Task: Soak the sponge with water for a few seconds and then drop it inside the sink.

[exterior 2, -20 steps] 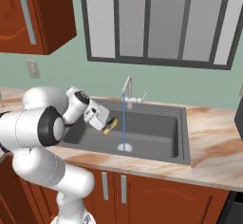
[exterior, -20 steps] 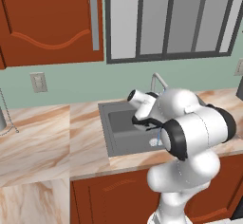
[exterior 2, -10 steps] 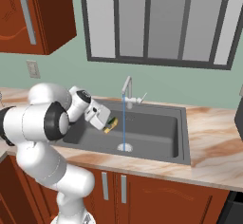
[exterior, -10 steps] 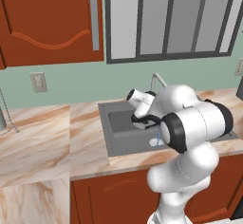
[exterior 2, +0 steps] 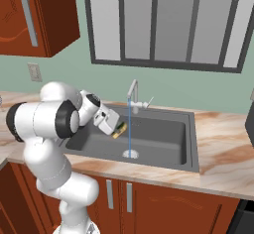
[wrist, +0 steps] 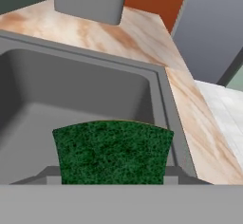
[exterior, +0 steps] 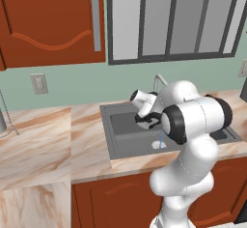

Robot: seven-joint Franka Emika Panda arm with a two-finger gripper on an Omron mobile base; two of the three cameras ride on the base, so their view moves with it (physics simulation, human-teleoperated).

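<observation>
Sponge point(exterior 2: 119, 129), a small rectangular block with a rough green face and a yellow layer, sits clamped between the fingers point(exterior 2: 117, 128) of the white arm, which are closed on it and hold it above the left part of the large dark grey rectangular sink point(exterior 2: 184, 162). In the hand view the green face of the sponge point(wrist: 113, 151) fills the space right in front of the fingers, with the basin's grey floor and raised rim point(wrist: 161, 95) beyond it. In the right base view the yellow layer shows at the lower edge of the block, and the block hangs just beside the thin, straight, light-blue stream of water point(exterior 2: 129, 129), on its left; whether the two touch I cannot tell. The stream falls from the curved silver tap point(exterior 2: 133, 92) at the back rim of the sink to the round silver drain point(exterior 2: 130, 154). In the left base view the fingers point(exterior: 149, 121) reach over the left part of the basin point(exterior: 108, 130), and the stream point(exterior: 159, 136) shows below them. The sink is set in the marbled beige worktop point(exterior 2: 228, 153), toward its back edge.

Compared with a second ago, the hand has moved closer to the stream, the sponge now nearer the water, the grip unchanged.
</observation>
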